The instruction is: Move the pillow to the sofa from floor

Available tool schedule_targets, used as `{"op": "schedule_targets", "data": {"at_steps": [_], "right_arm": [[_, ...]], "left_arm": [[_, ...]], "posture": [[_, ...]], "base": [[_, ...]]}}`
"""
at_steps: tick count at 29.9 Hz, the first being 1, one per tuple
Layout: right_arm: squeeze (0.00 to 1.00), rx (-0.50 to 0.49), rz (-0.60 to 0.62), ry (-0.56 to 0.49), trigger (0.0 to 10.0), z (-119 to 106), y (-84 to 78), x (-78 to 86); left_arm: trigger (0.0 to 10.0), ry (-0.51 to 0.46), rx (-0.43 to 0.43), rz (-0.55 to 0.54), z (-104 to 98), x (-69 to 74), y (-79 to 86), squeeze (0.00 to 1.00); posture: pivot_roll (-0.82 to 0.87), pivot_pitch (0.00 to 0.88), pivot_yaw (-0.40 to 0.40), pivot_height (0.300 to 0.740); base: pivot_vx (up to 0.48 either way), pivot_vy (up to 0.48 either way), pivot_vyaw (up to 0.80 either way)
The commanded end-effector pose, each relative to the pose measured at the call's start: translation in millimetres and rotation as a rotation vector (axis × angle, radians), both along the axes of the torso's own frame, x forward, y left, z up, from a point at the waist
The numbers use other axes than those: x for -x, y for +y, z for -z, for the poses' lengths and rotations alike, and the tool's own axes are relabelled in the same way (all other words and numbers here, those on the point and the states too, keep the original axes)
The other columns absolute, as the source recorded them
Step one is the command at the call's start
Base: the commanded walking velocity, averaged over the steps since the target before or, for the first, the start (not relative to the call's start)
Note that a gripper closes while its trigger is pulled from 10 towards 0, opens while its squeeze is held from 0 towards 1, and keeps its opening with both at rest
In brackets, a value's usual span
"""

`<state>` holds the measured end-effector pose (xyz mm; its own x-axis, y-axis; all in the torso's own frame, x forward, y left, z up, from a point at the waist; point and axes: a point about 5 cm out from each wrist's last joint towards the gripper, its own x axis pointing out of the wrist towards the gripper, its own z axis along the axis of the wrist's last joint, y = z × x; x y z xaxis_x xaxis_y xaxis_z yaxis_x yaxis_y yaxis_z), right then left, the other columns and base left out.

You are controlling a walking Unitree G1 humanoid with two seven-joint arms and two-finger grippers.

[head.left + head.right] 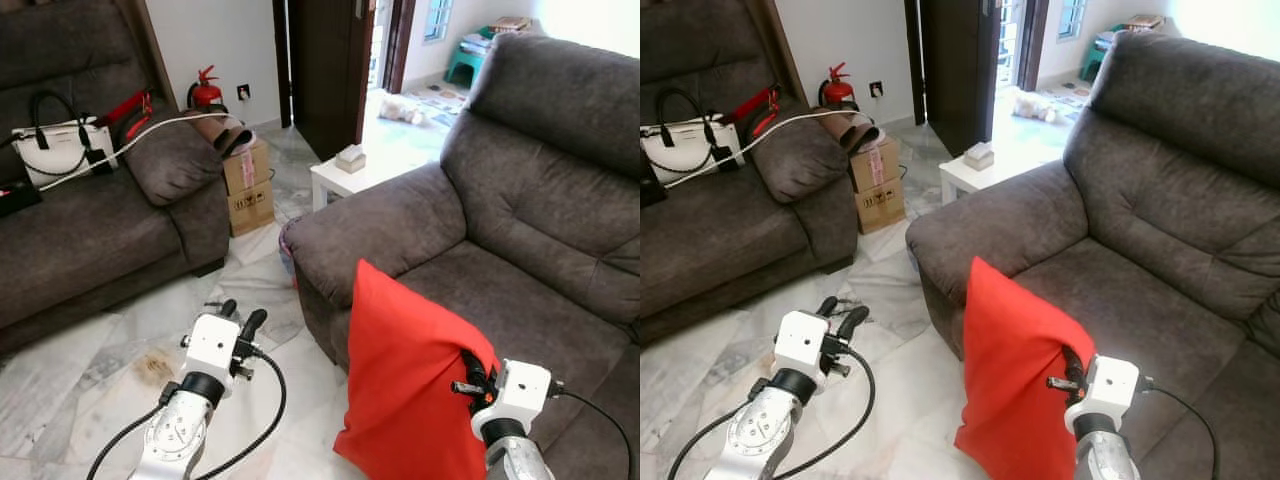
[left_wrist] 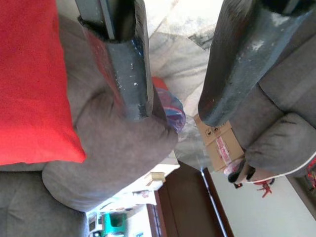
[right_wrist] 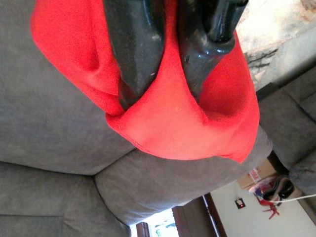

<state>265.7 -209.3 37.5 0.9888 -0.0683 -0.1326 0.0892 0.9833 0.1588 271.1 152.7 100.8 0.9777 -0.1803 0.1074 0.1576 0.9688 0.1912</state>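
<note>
Hanging at the sofa's (image 1: 500,300) front edge, the soft red pillow (image 1: 405,380) is pinched at its corner by my right gripper (image 1: 478,378). Wrist view: fabric bunches between black fingers (image 3: 133,54). My left gripper (image 1: 240,322) is spread, unladen, over marble floor (image 1: 90,370).

Daylight comes in through the open doorway (image 1: 385,45) at the back and through the upper right corner, where the picture is washed out to white. The marble floor (image 1: 80,365) shines softly with this light. The head views are sharp and unevenly bright. In the wrist views the near black fingers (image 2: 126,59) are a little blurred.
</note>
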Motion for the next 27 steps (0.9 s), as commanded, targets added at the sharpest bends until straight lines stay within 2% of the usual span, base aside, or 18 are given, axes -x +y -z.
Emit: {"op": "schedule_targets", "data": {"at_steps": [1,3,10,27], "right_arm": [[0.00,0.024,0.010,-0.127,10.0,-25.9,-3.8,-10.1],[0.00,0.025,0.011,-0.133,10.0,-26.4,-3.9,-9.9],[0.00,0.022,0.004,-0.133,10.0,-26.8,-2.6,-10.8],[0.00,0.028,0.010,-0.112,10.0,-24.8,-5.0,-11.7]], "left_arm": [[10.0,-0.008,-0.011,0.004,-1.3,1.5,1.5,0.00],[10.0,-0.008,-0.011,0.004,-1.3,1.8,1.5,0.00],[10.0,-0.010,-0.003,0.001,-1.3,2.4,1.4,0.00],[10.0,-0.010,-0.001,0.000,-1.3,2.9,1.2,0.00]], "posture": [[0.09,0.054,0.015,0.740],[0.09,0.055,0.015,0.740],[0.09,0.057,0.012,0.740],[0.09,0.058,0.007,0.740]], "base": [[0.000,0.000,-0.76],[0.000,0.000,-0.76],[0.000,0.000,0.00],[0.000,0.000,-0.79]]}}
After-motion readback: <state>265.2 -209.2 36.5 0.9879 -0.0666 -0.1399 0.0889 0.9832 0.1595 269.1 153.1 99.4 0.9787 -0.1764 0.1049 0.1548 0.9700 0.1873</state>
